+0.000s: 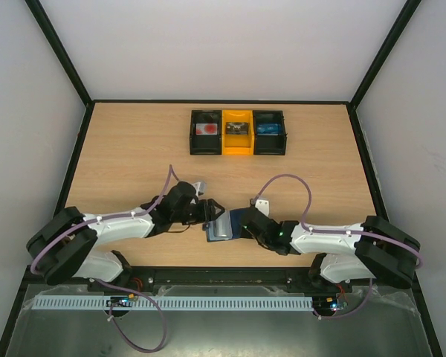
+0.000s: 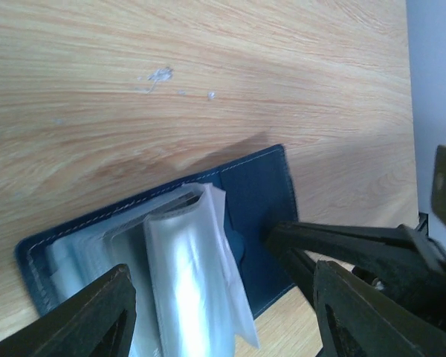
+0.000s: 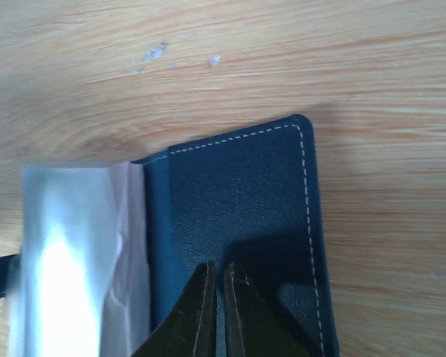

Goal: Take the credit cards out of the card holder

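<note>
Roughly, left to right along the near row of the table [image 1: 134, 160]:

Item, left gripper [image 2: 221, 297]: jaws well apart, one finger [image 2: 89, 316] on each side of the sleeve stack, hovering over it and clamped on nothing.

Item, card holder [image 1: 224, 225]: dark navy, lying open and flat on the wood between the two grippers. Its long axis runs left to right across the table and its fold runs front to back. A fan of pale clear sleeves [image 2: 182, 282] stands up from the left half, directly under the left gripper.

Item, credit cards: none can be made out. The sleeves are glary and their contents cannot be told.

Item, right gripper [image 3: 218, 275]: fingers together, tips set down on the bare navy right flap just beside the fold. It appears to pin the flap rather than pinch it.

Back row, well apart from the above: left black box [image 1: 193, 132], yellow box [image 1: 238, 117], right black box [image 1: 283, 134], touching side by side. Their contents are too small to name.

Assessment: the sleeves lie on the left arm's side, so that arm is nearer to them. Any pull on a card would likely run leftward along the holder's long axis, against the right gripper's hold. The sleeves look floppy and may lift together.
</note>
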